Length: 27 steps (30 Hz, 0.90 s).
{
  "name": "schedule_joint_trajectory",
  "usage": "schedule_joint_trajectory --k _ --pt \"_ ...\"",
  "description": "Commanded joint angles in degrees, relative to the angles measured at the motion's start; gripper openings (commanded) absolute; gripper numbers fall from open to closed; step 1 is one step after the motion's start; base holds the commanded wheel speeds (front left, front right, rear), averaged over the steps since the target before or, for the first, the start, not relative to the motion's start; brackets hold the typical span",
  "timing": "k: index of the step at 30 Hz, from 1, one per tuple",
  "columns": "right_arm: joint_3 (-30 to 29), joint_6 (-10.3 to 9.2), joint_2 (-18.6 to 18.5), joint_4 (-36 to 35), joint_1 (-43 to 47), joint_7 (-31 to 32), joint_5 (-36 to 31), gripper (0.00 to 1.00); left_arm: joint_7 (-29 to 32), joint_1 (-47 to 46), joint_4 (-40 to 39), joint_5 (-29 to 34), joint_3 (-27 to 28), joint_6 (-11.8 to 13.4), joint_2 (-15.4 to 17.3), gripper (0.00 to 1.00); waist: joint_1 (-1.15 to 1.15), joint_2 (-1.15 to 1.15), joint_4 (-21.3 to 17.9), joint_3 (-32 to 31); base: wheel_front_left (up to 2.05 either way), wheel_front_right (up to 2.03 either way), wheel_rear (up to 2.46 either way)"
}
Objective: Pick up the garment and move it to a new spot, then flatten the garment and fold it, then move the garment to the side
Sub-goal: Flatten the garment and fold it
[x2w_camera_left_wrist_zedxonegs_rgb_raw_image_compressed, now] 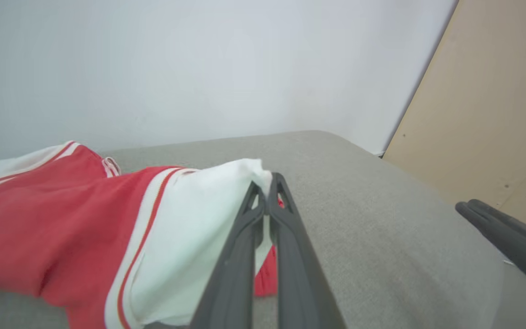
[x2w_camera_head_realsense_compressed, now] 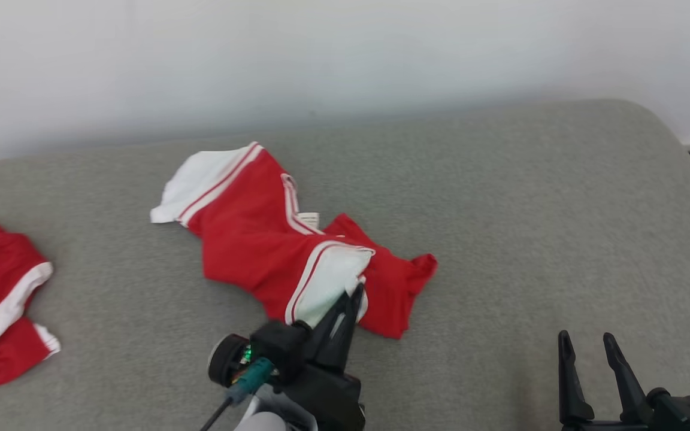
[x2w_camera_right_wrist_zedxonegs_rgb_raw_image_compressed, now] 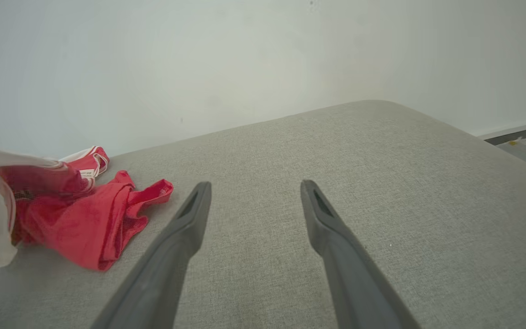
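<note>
A sparse room: grey upholstered pad [x2w_camera_head_realsense_compressed: 501, 209] (against a bare white wall [x2w_camera_head_realsense_compressed: 345, 48]).

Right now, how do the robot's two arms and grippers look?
The left gripper and the right gripper each have two long dark tapered fingers with a slot near the tip, on black housings. Behind the left one: a green light, a teal plug with a dark cable, a pale forearm.
</note>
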Motion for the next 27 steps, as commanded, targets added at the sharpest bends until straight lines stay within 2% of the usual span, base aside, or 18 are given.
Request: schedule_joint_trajectory --k 1,7,14,20,27 --pt "-0.09 0.2 -0.06 0.04 0.67 -0.03 -0.53 1.0 -0.58 1.94 -2.09 -0.8 1.27 1.09 0.63 0.0 0.0 -0.01 4.36 -2.6 0.0 0.0 0.0" --pt "-0.09 0.2 -0.07 0.15 1.24 -0.03 -0.7 1.0 -1.18 7.85 -8.21 -4.86 6.84 4.19 3.02 0.0 0.0 -0.01 8.63 -3.63 0.0 0.0 0.0" --pt "0.35 0.2 -0.08 0.53 1.34 -0.03 -1.21 1.0 -1.78 17.88 -9.66 -8.06 13.18 6.98 7.75 0.0 0.0 -0.01 11.28 -3.8 0.0 0.0 0.0" --pt "0.39 0.2 -0.08 0.71 1.47 -0.03 -1.79 1.0 -2.03 24.0 -6.31 -10.7 16.96 6.7 7.98 0.0 0.0 -0.01 11.27 -3.58 0.0 0.0 0.0" --pt "0.16 0.2 -0.08 0.95 1.13 -0.03 -2.14 1.0 -2.08 26.41 -0.3 -10.3 19.85 4.94 5.71 0.0 0.0 -0.01 10.87 -3.27 0.0 0.0 0.0"
